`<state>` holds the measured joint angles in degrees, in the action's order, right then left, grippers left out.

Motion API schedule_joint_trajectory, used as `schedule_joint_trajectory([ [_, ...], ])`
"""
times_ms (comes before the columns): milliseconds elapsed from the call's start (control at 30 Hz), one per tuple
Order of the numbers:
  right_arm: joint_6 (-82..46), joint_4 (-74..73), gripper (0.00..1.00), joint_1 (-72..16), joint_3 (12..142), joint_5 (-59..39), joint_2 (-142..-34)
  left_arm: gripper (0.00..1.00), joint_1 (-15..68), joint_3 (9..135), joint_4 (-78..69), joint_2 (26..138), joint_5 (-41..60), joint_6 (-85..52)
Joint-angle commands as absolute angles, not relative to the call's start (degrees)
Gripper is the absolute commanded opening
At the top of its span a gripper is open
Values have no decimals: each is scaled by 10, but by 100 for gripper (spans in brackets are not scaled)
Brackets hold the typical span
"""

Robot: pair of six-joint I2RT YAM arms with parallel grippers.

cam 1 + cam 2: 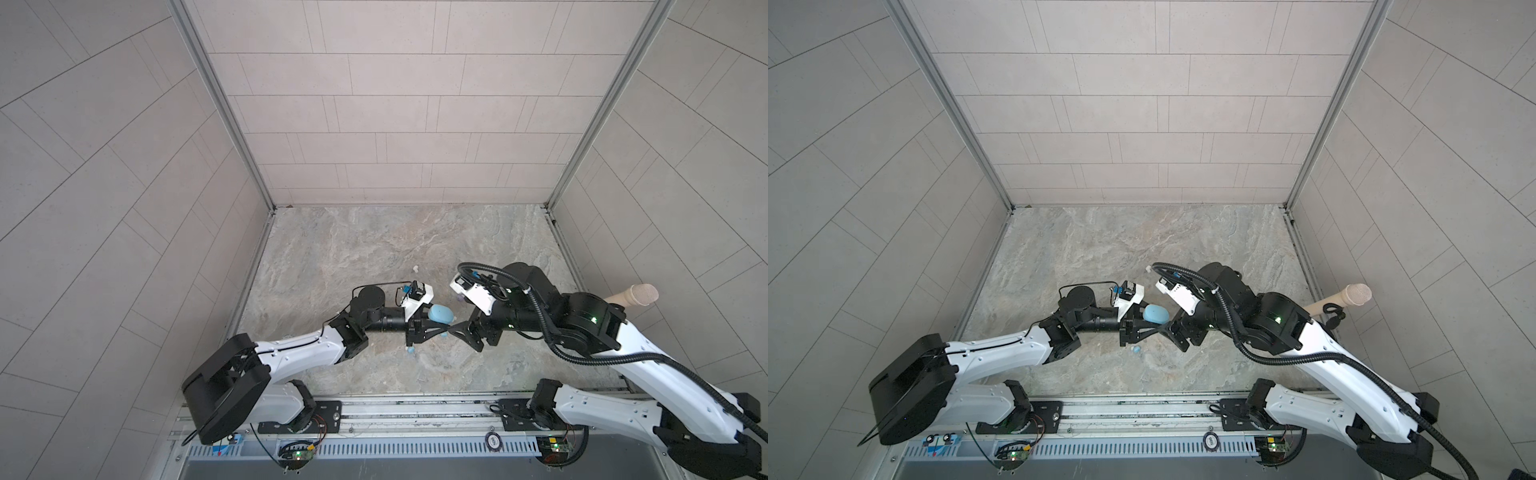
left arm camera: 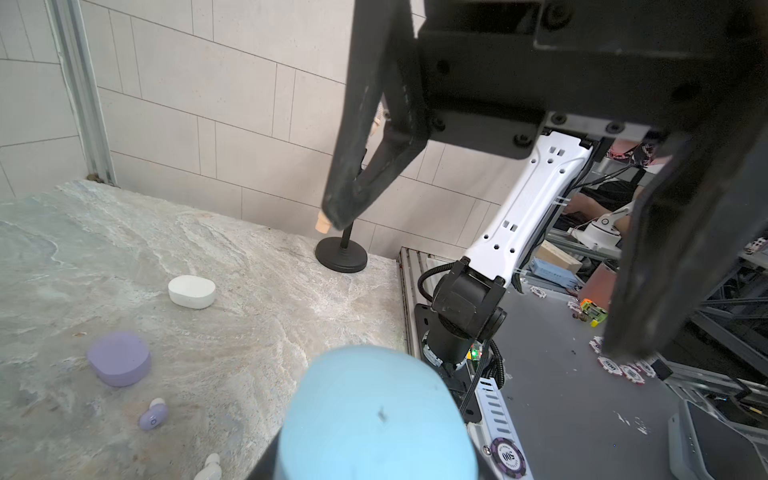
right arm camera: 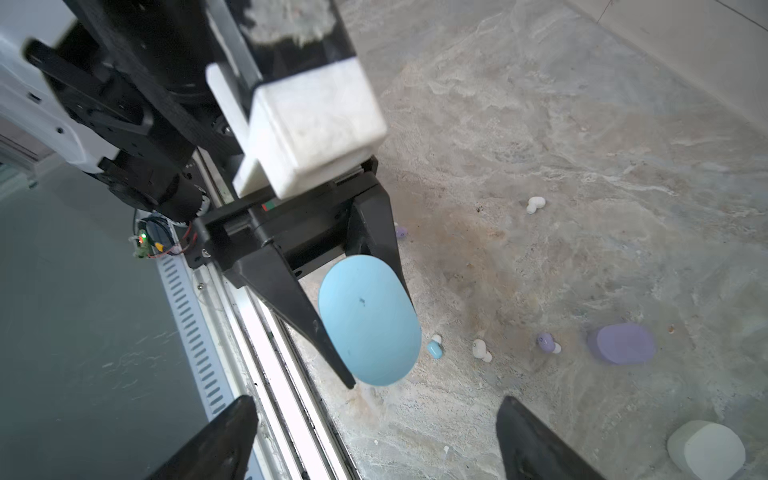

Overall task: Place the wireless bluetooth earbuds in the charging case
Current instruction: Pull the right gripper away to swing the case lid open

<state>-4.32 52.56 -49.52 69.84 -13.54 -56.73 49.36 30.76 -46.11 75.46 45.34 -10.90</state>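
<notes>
The earbuds that show lie loose on the worktop (image 1: 374, 249). In the right wrist view a light blue earbud (image 3: 435, 348), a white earbud (image 3: 481, 350) and a lilac earbud (image 3: 547, 343) sit in a short row in the worktop's front half, each apart from the next. A second white earbud (image 3: 535, 204) lies alone nearer the centre.

The light blue case (image 3: 370, 320) is lifted clear of the surface above the front half. The left end effector (image 3: 380, 345) pinches it, one finger on each long side. The light blue earbud lies on the worktop close beneath it.

The right end effector (image 3: 375, 401) faces the case with its fingers spread wide. Its tips are near the case but not touching it.

The lilac case (image 3: 622, 344) rests flat just beside the lilac earbud. The white case (image 2: 192, 291) lies farther toward the right edge, between the lilac case and the black stand (image 2: 341, 259). That stand is at the right edge and carries a beige microphone (image 1: 636, 295).
</notes>
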Motion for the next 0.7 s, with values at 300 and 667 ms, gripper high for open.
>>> schedule_joint_trajectory([
  [300, 9, 507, 90, -503, 704, -106, -603, 0, 491, 310, -490, 752, 492, -122],
  [667, -6, 507, 86, -502, 695, -20, -601, 0, 492, 308, -466, 729, 492, -111],
])
